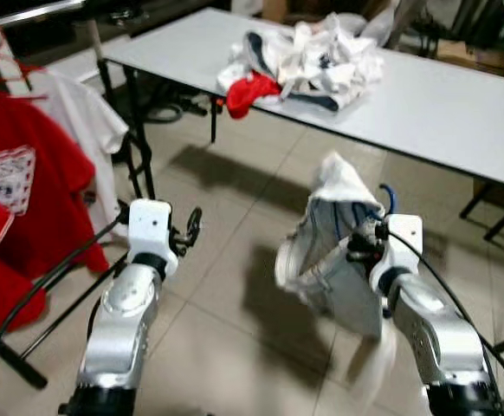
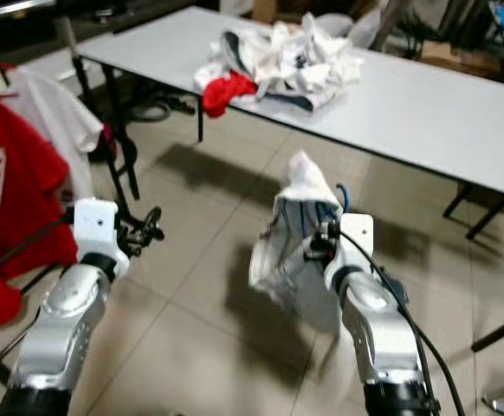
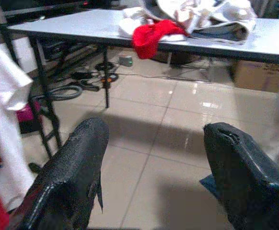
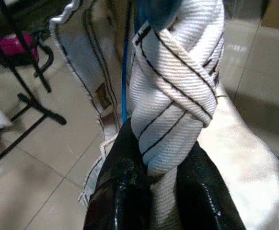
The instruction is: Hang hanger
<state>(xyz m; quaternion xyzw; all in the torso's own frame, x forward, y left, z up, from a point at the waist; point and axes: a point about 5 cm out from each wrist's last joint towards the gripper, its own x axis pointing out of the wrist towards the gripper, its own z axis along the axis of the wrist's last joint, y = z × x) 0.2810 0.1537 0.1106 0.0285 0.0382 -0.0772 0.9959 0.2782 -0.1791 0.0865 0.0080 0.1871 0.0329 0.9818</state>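
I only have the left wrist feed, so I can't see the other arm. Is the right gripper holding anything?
Observer: Yes, the right gripper is shut on a white garment on a blue hanger.
Operator: Where would it hang?
Observer: A rack on the robot's left already carries a red shirt.
Operator: And my left gripper?
Observer: The left gripper is open, holding nothing, raised above the tiled floor.
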